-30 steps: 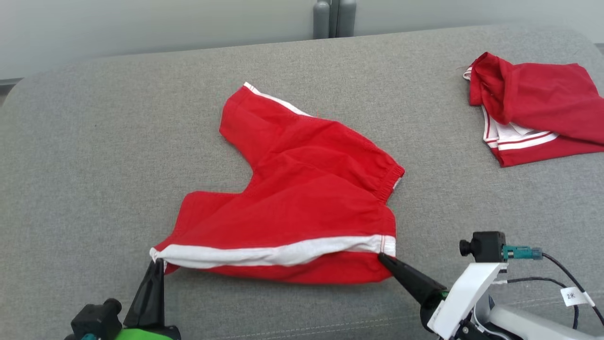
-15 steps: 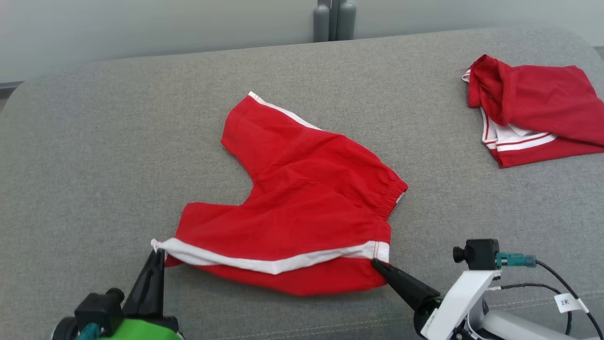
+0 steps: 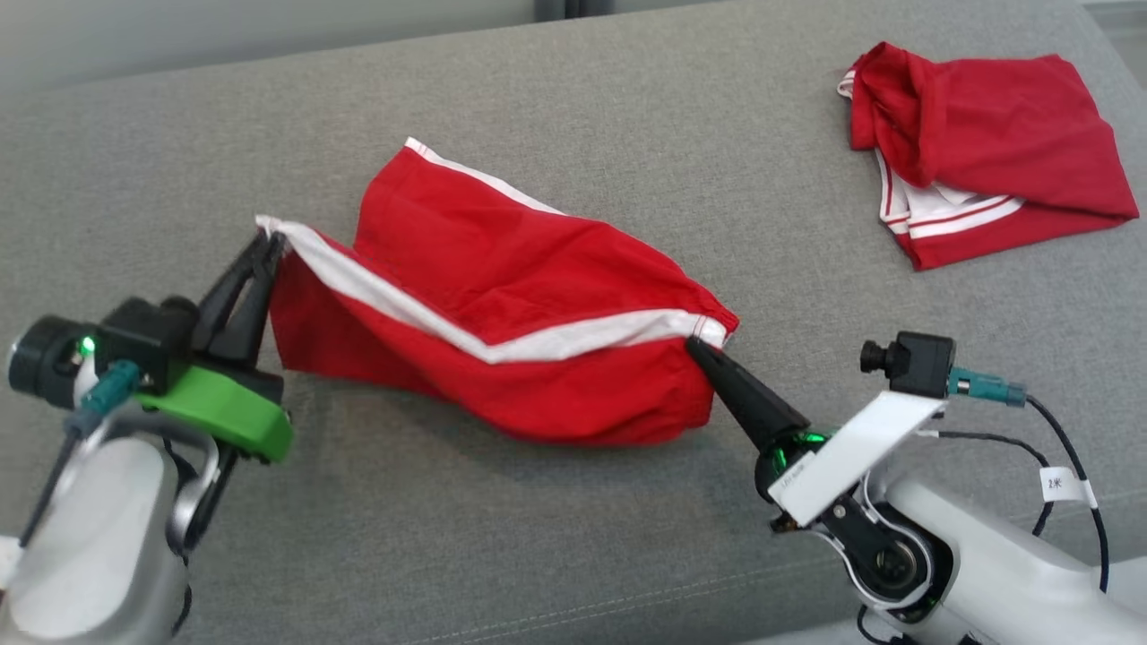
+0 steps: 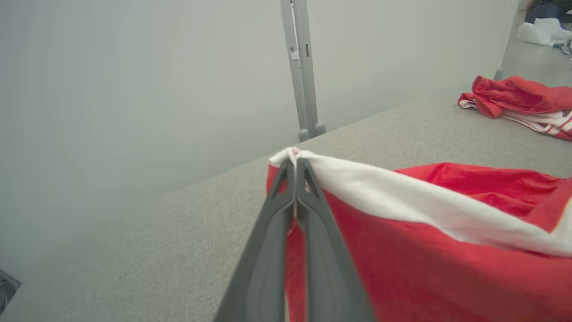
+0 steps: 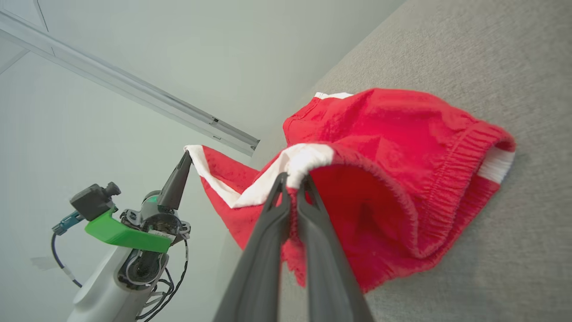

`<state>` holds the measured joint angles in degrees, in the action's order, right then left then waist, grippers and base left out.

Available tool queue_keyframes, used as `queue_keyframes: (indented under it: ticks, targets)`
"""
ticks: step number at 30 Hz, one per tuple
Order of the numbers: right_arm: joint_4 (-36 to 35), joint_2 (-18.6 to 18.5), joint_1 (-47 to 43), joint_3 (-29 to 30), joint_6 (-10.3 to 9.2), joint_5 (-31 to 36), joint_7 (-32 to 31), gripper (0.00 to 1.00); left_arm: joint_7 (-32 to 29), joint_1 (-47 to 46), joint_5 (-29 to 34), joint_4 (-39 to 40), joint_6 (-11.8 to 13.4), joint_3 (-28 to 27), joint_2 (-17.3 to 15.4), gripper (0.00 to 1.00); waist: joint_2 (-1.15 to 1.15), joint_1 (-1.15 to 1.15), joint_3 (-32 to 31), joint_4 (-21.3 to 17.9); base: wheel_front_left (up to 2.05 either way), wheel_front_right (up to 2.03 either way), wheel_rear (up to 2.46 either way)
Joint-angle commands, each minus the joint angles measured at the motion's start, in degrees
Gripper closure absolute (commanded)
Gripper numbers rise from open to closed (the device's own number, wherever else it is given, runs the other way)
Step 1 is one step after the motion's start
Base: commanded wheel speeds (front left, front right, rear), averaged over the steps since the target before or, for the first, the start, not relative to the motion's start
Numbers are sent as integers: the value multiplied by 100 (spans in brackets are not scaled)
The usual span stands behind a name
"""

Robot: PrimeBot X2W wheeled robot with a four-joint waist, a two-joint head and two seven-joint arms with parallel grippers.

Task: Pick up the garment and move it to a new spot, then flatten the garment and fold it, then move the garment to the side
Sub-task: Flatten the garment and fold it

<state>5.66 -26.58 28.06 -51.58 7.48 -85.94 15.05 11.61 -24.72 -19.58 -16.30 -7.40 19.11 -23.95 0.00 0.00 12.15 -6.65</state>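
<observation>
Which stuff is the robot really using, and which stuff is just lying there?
In the job: red shorts, left gripper, right gripper (both pinching the shorts).
Just lying about: crumpled red garment at the far right, grey post behind.

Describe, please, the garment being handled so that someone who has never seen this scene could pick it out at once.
On the wide grey upholstered surface, look to the middle, where red shorts with a white side stripe hang between the left claw and right claw. Unlike the other red garment, lying crumpled at the far right, these are lifted by two corners.
</observation>
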Motion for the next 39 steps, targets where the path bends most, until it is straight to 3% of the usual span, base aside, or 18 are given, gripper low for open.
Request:
queue_keyframes:
  ticks: [1,15,23,35,36,37,38,39]
  targets:
    - [87,119,127,103,2,79,22,100,-82,-351,-171,-118,-6,115,-105,100,0,0,400,-371,0,0,0]
    - [830,954,796,489,2,259,22,100,-415,-2361,-910,-1587,-5,1455,-805,100,0,0,1173,-1048,0,0,0]
    - [1184,1289,1036,538,2,431,22,100,-259,-3101,-1182,-2406,-5,2270,-892,100,0,0,1388,-1238,0,0,0]
    - [1334,1423,1207,323,1,430,23,100,15,-3808,-1580,-3297,-6,3228,-855,100,0,0,1558,-1375,0,0,0]
    - [1356,1403,1214,305,1,444,23,55,45,-3832,-1595,-3352,-6,3298,-852,90,0,0,1547,-1372,0,0,0]
    - [1379,1385,1211,257,2,460,23,0,88,-3844,-1620,-3398,-6,3358,-842,13,0,0,1524,-1365,0,0,0]
    - [1394,1363,1215,224,2,479,23,0,124,-3849,-1657,-3443,-6,3418,-822,0,0,0,1501,-1353,0,0,0]
    - [1402,1340,1219,210,2,503,23,0,157,-3838,-1694,-3483,-6,3479,-805,0,0,0,1473,-1340,0,0,0]
